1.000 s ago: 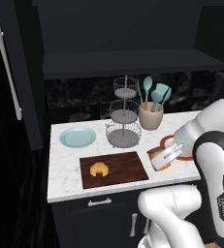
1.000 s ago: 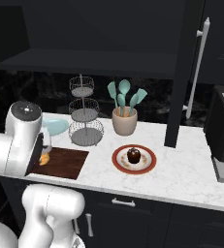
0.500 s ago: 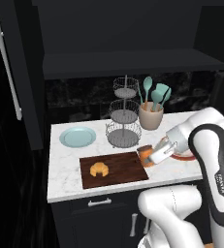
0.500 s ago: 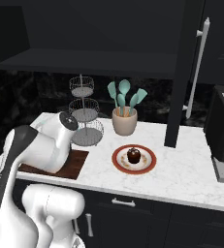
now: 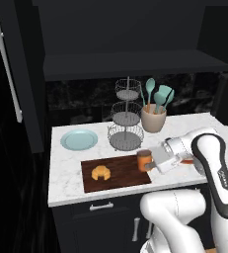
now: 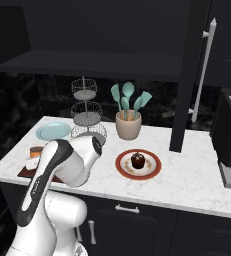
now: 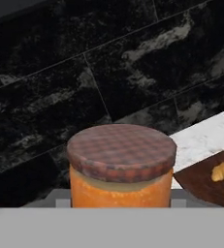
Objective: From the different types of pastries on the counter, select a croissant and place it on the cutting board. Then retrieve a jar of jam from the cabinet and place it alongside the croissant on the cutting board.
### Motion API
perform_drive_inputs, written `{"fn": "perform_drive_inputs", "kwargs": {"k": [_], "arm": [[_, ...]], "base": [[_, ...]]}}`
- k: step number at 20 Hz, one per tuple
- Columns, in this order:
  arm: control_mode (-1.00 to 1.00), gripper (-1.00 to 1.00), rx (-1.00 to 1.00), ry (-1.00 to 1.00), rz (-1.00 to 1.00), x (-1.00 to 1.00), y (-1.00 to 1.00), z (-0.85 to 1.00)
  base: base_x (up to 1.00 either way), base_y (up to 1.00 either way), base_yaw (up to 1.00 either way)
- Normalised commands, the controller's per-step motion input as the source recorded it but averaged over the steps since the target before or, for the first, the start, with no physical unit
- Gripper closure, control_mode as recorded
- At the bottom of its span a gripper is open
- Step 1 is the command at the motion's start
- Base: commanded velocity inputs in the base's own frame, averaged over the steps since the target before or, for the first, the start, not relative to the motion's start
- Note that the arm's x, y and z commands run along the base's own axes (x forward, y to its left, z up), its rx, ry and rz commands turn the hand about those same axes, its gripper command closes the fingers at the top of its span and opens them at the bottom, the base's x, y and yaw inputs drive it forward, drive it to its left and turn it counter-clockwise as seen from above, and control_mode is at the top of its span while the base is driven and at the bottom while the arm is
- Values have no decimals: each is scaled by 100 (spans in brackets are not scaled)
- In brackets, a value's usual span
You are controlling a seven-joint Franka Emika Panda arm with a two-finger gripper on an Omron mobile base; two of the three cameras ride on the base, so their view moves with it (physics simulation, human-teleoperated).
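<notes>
The two-finger gripper [image 5: 149, 165] is clamped on the small orange jam jar [image 5: 144, 160] over the right end of the dark reddish-brown wooden cutting board [image 5: 125, 177], well apart from the golden crescent croissant [image 5: 101, 172].

I see the croissant [image 5: 101, 172] lying flat on the cutting board [image 5: 120, 179]; the jar of jam [image 5: 144, 159], upright with its checked lid on, is held up in the air by the gripper.

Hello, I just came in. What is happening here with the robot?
The arm's gripper holds a jar of jam at the right end of the cutting board. The croissant already lies on the board's left part. A chocolate cake sits on its plate on the counter.
</notes>
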Motion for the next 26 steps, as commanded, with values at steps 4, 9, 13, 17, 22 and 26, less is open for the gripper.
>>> {"fn": "perform_drive_inputs", "kwargs": {"k": [4,9,13,17,22,26], "arm": [[-100,100,14,-5,6,0,7,-18],[-100,100,0,0,-5,4,0,-18],[-100,100,0,-3,-13,19,0,-30],[-100,100,3,-6,-8,13,0,-25],[-100,100,10,-16,-6,9,2,-46],[-100,100,13,-19,-4,8,19,-41]], "base": [[0,0,0],[0,0,0],[0,0,0],[0,0,0],[0,0,0],[0,0,0]]}}
